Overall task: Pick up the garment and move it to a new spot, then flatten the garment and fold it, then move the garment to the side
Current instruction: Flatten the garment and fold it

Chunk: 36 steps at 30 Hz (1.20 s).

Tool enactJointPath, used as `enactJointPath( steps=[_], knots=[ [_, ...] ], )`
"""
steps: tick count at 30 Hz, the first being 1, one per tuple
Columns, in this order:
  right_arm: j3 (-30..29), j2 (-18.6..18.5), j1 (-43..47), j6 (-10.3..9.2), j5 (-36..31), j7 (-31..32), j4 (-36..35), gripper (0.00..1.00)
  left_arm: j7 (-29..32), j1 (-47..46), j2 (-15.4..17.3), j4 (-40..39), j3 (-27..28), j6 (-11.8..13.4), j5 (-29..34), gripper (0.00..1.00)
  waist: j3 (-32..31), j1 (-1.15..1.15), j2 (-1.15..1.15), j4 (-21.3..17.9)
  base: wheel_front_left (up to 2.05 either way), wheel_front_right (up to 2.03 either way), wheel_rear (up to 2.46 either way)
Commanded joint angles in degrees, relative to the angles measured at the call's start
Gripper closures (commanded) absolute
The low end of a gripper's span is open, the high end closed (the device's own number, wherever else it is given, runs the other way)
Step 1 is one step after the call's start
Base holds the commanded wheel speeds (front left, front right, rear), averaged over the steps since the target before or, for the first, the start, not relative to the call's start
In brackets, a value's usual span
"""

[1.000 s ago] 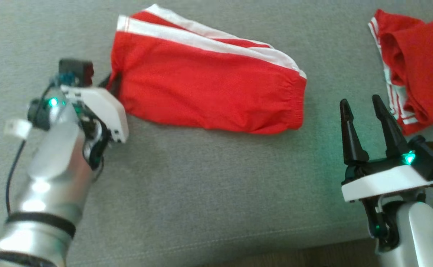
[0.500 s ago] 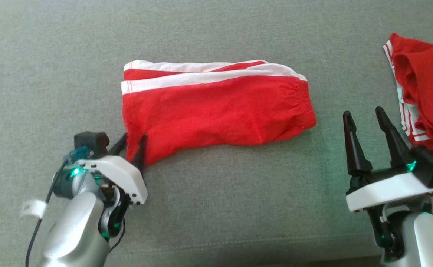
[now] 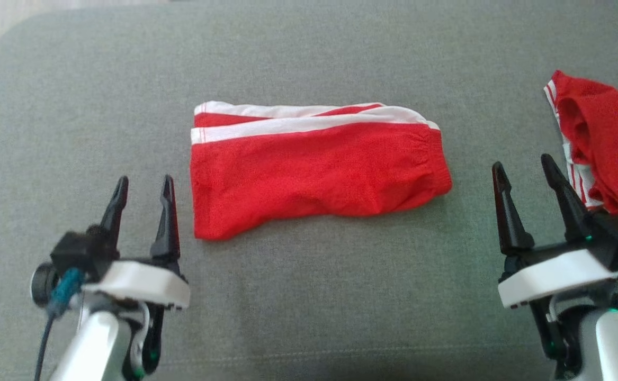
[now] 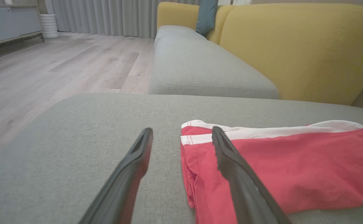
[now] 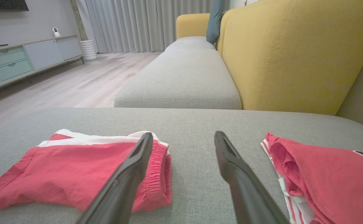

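a: so, starting at the left: left jaws?
b: spread wide, gripping nothing. hovering well above the grey seat cushion [image 3: 309, 296], just beside the near left corner of the garment [image 3: 314, 169], not touching.
a: and the garment?
b: red shorts with white stripes, lying mid-cushion between the two arms. folded lengthwise into a long band, stripes along the far edge, gathered waistband at the right end. flat and roughly rectangular, with a slight bulge along the near edge.
a: why lying free like that?
b: looks set down on purpose. seems flattened and folded already, judging by the lie of the cloth; probably leaves only the shift to the side.
a: further right?
b: right jaws, likewise wide apart and empty, near the waistband end but clear of it. beyond them, a second red garment [image 3: 605, 148], crumpled, at the right edge of the cushion.
a: in the way?
b: possibly, for a move rightward: little bare cushion between the two garments. more room on the left. farther off, from the wrist views: yellow backrest [image 4: 293, 46], teal pillow [image 4: 207, 14], wood floor [image 4: 60, 62]. all well apart.
a: any risk?
b: could come unfolded if lifted by one corner. safer pinched through all layers, perhaps at both ends.
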Motion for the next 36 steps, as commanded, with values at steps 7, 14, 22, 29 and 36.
enactJointPath(
  steps=[7, 14, 22, 29, 36],
  knots=[
    [0.6, -0.2, 2.2, 0.22, -0.3, 1.2, -3.2, 0.00, -0.8, 3.7, 1.5, -7.8, 3.4, 1.8, 2.6, 0.00, -2.2, 0.00, 0.00, 0.9, 0.00, 0.00, 0.00],
    [0.3, -0.2, 3.0, 0.22, -0.1, 1.8, -3.4, 0.00, -0.8, 5.2, 1.7, -9.6, 3.2, 1.8, 4.0, 0.00, -2.8, 0.00, 0.00, 1.1, 0.00, 0.00, 0.00],
    [-0.2, -0.3, 2.1, 0.22, -0.3, 2.5, -2.0, 0.00, -0.8, 4.0, 2.1, -10.1, 3.0, 1.3, 4.6, 0.00, -1.5, 0.00, 0.00, 2.3, 0.00, 0.00, 0.00],
    [3.1, -2.4, -5.1, 0.22, 1.2, 5.1, 6.4, 0.00, -0.8, 0.5, 1.2, -10.6, 2.4, 0.3, 5.1, 0.00, 3.1, 0.00, 0.00, 5.1, 0.00, 0.00, 0.00],
    [4.0, -3.9, -14.2, 0.22, 2.5, 10.7, 17.1, 0.00, -0.8, -2.1, 0.0, -10.1, 2.1, -0.9, 6.3, 0.00, 6.5, 0.00, 0.00, 7.1, 0.00, 0.00, 0.00]
  ],
)
